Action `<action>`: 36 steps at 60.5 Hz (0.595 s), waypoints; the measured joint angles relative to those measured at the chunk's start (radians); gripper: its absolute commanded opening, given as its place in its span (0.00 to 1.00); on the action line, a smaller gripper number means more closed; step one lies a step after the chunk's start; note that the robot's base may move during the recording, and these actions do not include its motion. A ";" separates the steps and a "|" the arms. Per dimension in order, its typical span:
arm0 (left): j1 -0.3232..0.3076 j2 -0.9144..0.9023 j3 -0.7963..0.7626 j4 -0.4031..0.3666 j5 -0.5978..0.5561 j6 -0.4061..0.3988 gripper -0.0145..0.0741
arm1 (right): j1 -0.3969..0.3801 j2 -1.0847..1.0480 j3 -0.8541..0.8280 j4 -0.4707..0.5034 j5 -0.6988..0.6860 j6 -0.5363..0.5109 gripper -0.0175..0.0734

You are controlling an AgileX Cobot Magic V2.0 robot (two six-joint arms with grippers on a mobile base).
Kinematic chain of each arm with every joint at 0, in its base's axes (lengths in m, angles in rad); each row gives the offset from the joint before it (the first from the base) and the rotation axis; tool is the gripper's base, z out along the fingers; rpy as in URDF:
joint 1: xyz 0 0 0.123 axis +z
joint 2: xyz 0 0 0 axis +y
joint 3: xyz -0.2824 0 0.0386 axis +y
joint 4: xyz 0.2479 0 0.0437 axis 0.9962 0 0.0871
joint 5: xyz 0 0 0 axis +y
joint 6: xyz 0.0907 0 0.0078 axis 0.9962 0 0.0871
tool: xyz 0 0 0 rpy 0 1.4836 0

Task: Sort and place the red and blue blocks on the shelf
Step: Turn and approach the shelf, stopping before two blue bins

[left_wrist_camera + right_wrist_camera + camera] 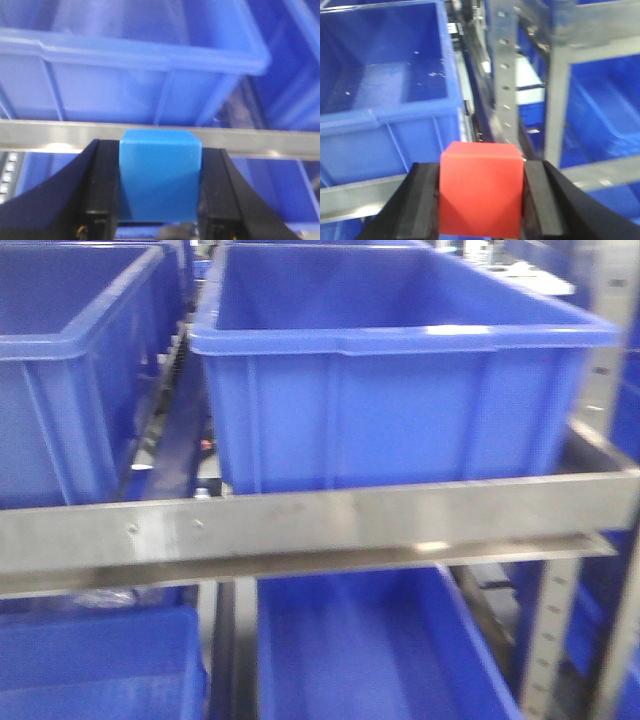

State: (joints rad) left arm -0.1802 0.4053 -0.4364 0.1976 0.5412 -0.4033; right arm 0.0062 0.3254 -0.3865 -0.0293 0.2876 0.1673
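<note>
my left jaws are clamped on the blue block (160,180), a black finger (102,190) flat against each side, spread only as wide as the cube itself. the block sits upright and square between them, its top edge level. i hold it in the air just in front of the shelf's metal rail (45,132). beyond that rail stands a big blue bin (130,55), its rim higher than the block in my left wrist view.

my right jaws grip the red block (481,192) the same way, one dark pad (422,200) pressed to either side, with the cube upright. behind it is an open blue tub (385,120) with pale specks on its inner floor. beside the tub rises a grey perforated upright (502,75) of the shelf.

in the front view a wide upper bin (400,340) rests on the steel crossbar (300,525), a second upper bin (70,345) stands beside it, and a lower bin (350,640) lies open beneath the bar.
</note>
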 measured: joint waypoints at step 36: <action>0.000 0.000 0.000 0.000 0.000 0.000 0.30 | 0.000 0.000 0.000 0.000 0.000 0.000 0.26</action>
State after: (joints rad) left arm -0.1802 0.4053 -0.4364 0.1976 0.5412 -0.4033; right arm 0.0062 0.3254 -0.3865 -0.0293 0.2876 0.1673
